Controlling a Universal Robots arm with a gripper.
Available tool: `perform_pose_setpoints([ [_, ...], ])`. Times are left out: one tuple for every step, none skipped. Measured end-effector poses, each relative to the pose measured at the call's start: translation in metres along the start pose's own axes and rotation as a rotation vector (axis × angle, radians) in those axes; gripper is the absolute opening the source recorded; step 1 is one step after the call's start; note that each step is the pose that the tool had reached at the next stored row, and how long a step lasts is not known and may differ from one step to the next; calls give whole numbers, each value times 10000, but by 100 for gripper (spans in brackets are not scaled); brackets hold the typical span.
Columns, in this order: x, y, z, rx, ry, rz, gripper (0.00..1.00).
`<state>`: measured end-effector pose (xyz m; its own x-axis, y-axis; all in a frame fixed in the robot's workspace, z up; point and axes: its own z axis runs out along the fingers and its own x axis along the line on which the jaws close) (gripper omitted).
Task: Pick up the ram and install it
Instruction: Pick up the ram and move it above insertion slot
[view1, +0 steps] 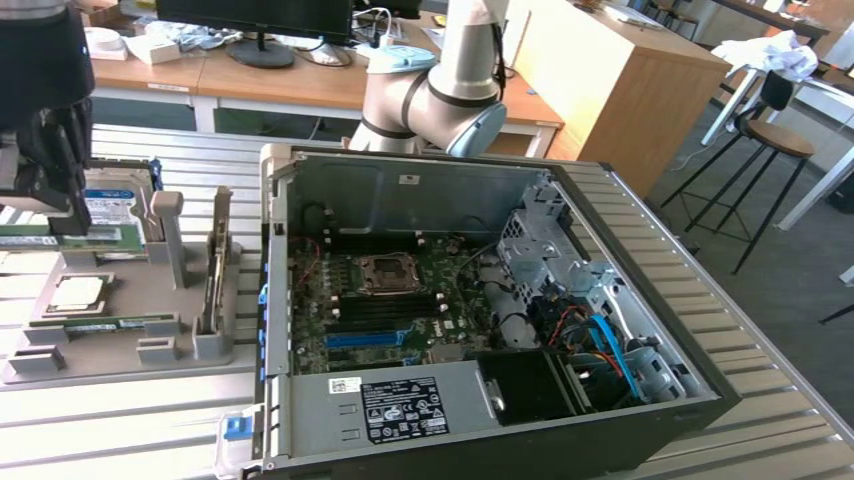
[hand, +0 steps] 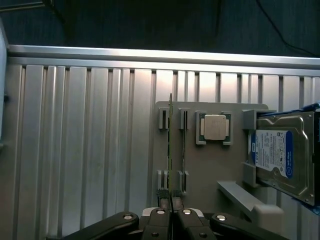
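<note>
My gripper (view1: 51, 222) hangs at the exterior view's far left, over the grey parts holder (view1: 127, 290). It is shut on the ram (view1: 83, 240), a thin green stick lying level just below the dark fingers. In the wrist view the ram (hand: 170, 150) appears edge-on as a thin line running away from my gripper (hand: 171, 212), whose fingers (hand: 161, 220) are pinched together partway along it. A second green stick (view1: 107, 322) (hand: 183, 150) sits in its slot on the holder (hand: 210, 170).
The holder also carries a square silver processor (view1: 76, 293) (hand: 215, 127), a hard drive (view1: 114, 198) (hand: 280, 155) and an expansion card standing on edge (view1: 218, 270). The open computer case (view1: 641, 300) with its motherboard (view1: 387, 310) lies towards the exterior view's right on the ribbed metal table (view1: 120, 420).
</note>
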<state>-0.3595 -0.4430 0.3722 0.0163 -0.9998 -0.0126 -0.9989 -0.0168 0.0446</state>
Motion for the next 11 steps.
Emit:
perform_pose_setpoints([
  [0, 1, -15, -1, 0, 0, 11],
  [-1, 1, -28, -1, 0, 0, 11],
  [-1, 2, -43, -1, 0, 2, 11],
  [-1, 2, -57, -1, 0, 1, 11],
  [-1, 3, -70, -1, 0, 1, 11],
  [-1, 3, -83, 0, 0, 1, 11],
  [-1, 3, -96, -1, 1, 1, 11],
  [-1, 4, -107, 0, 0, 1, 11],
  [-2, 4, -117, 0, -1, 1, 11],
  [-2, 4, -127, 0, 0, 1, 11],
  [-2, 5, -136, 0, 0, 1, 11],
])
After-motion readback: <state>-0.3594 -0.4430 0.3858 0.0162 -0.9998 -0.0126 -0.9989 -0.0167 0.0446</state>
